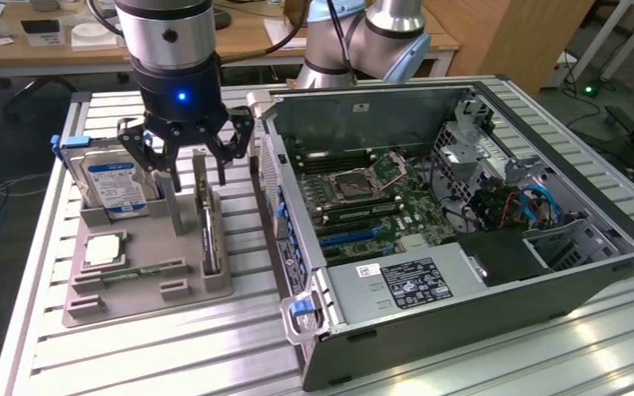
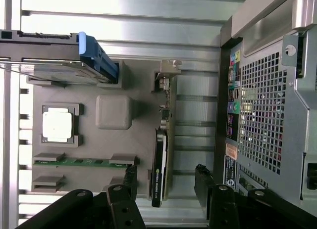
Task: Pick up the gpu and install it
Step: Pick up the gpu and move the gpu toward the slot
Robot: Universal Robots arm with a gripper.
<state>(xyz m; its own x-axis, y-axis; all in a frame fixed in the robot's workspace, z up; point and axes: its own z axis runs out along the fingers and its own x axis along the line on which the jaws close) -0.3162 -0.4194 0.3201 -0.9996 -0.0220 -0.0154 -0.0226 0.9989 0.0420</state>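
Wide open and empty, the pincer [image 1: 194, 177] hangs over the upright gpu [image 1: 207, 235], probably just clear of it, with the card's long edge lying between its fingers.

- gripper [image 1: 196, 175]: fingers matt black, prob. metal; body above glossy black, then brushed silver metal sleeve.
- gpu [image 1: 205, 223], directly under gripper: dark matt board, glossy black plastic cover w/ green print, bare grey metal end bracket.
- tray [image 1: 141, 293] below gripper: matt grey plastic, dull, no shine.
- hard drive [image 1: 113, 186] just beside gripper: dull metal shell, glossy blue/white paper label, blue plastic clip.
- chip [image 1: 106, 247], on tray further from gripper: satin silver metal lid.
- memory stick [image 1: 141, 271]: green matt board.
- table [image 1: 130, 355]: ribbed aluminium, brushed, soft sheen.
- computer case [image 1: 482, 305], gripper's other side: grey sheet metal inside, dark painted skin, perforated metal rear.
- desk [image 1: 251, 37] beyond gripper: smooth wood.
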